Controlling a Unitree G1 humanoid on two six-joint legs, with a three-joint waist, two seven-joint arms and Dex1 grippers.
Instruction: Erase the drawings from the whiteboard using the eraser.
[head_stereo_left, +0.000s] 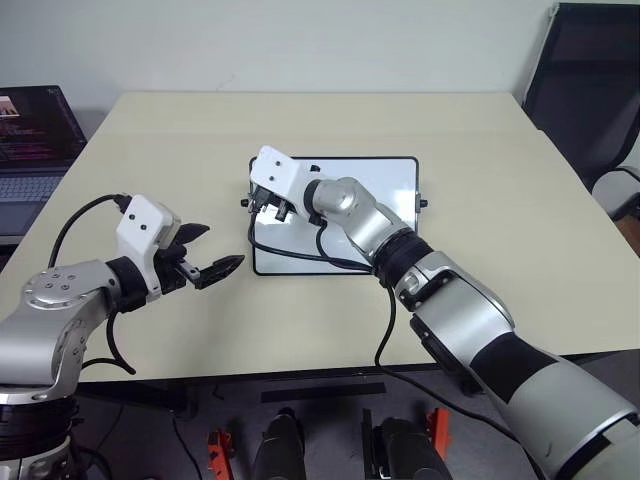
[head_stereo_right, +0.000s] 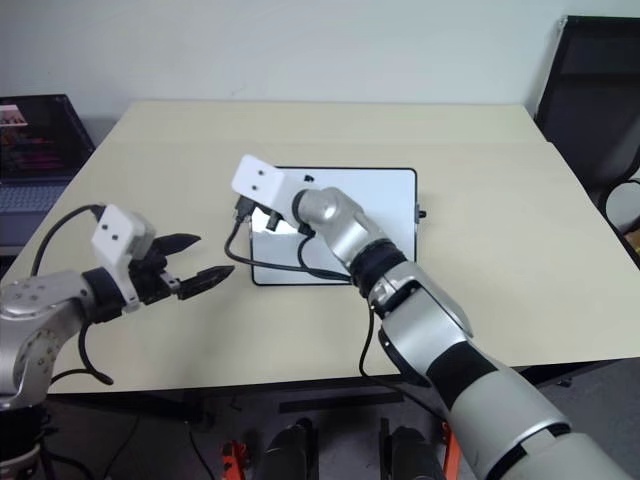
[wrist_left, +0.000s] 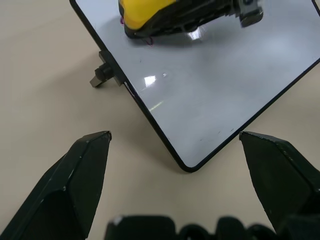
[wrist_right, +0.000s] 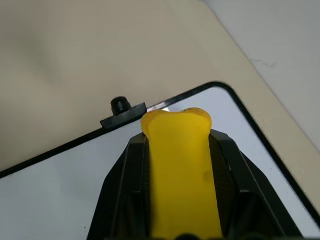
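Beige counter (head_stereo_left: 480, 180) carried the white black-framed whiteboard (head_stereo_left: 385, 190); an open laptop (head_stereo_left: 30, 140) stood far left.
Right fingers (wrist_right: 230, 170) clamped the yellow block eraser (wrist_right: 180, 170), seemingly touching the board; left fingers (wrist_left: 75, 185) gaped wide, empty.

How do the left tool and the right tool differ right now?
The left tool is open with nothing between its fingers; the right tool is shut on the yellow eraser. The left tool hangs over bare table beside the whiteboard; the right tool is over the board near its left edge, with a trace of reddish marker by the eraser. Both have two black fingers.
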